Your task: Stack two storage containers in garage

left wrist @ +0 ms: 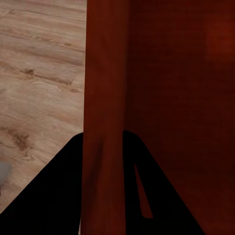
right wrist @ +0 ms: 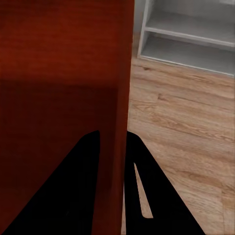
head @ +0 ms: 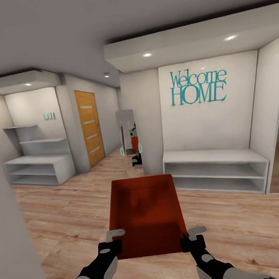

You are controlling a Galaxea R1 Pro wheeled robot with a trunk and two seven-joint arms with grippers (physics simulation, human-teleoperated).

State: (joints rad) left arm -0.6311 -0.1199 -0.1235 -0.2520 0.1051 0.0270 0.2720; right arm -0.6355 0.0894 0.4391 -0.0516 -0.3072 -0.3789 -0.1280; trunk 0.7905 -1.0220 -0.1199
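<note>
I see one orange-red storage container [head: 146, 214] held level above the wood-plank floor [head: 57, 218]. My left gripper [head: 109, 247] clamps its left wall, my right gripper [head: 192, 241] its right wall. Ahead stand a white shelf bench [head: 214, 170] and a wooden door [head: 89, 128].

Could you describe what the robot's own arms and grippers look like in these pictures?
In the head view, both arms have pale grey shells with black wrist sections bearing small grey oval patches. The left gripper and right gripper have black bodies topped by light grey bracket-like pieces. In the wrist views the fingers appear as plain black tapering wedges. No cables or markings are visible.
</note>
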